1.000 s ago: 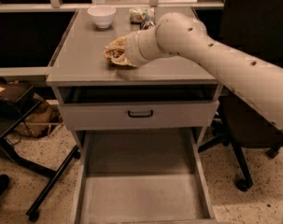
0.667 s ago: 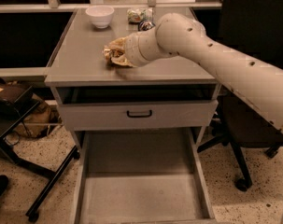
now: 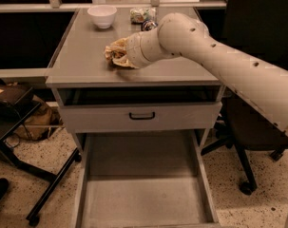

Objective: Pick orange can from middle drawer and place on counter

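Placement is the step in hand, I judge: the orange can (image 3: 116, 52) sits at the tip of the gripper (image 3: 120, 56), over the near middle of the bench (image 3: 81, 61). It is low enough that it seems to touch the top, though contact is hard to confirm. Whether the gripper clamps the can or has let go, I cannot tell, since the wrist hides it. The middle drawer (image 3: 143, 201) stands pulled out below, with no can in it. To finish well, the can should be settled flat on the bench before release. It looks tilted, and a round can could roll toward the near edge, which is close. Letting go gently, then lifting straight up and back to the right, would avoid dragging it. The white bowl (image 3: 102, 15) and the snack packet (image 3: 142, 14) at the far edge are well apart from it, so they pose no hindrance.
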### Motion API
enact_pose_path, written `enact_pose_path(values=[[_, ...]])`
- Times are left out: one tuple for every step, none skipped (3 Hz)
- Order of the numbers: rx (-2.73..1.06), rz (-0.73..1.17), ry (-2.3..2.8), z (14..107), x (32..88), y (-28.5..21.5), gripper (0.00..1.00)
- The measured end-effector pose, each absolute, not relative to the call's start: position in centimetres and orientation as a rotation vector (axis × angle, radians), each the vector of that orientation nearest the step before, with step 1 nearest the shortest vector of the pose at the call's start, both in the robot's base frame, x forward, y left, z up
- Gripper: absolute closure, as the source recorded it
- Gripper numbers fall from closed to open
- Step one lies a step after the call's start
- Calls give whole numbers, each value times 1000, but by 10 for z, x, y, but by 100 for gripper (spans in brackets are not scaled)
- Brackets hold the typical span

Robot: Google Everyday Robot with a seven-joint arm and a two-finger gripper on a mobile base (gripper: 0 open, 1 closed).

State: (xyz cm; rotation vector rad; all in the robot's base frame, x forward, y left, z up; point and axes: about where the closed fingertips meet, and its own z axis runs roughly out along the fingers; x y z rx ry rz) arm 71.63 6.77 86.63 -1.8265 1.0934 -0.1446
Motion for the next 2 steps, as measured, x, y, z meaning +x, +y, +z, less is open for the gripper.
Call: enact_pose_path(values=[[-1826,-145,1093,866,716,68,35],[-1826,-145,1093,866,716,68,12]])
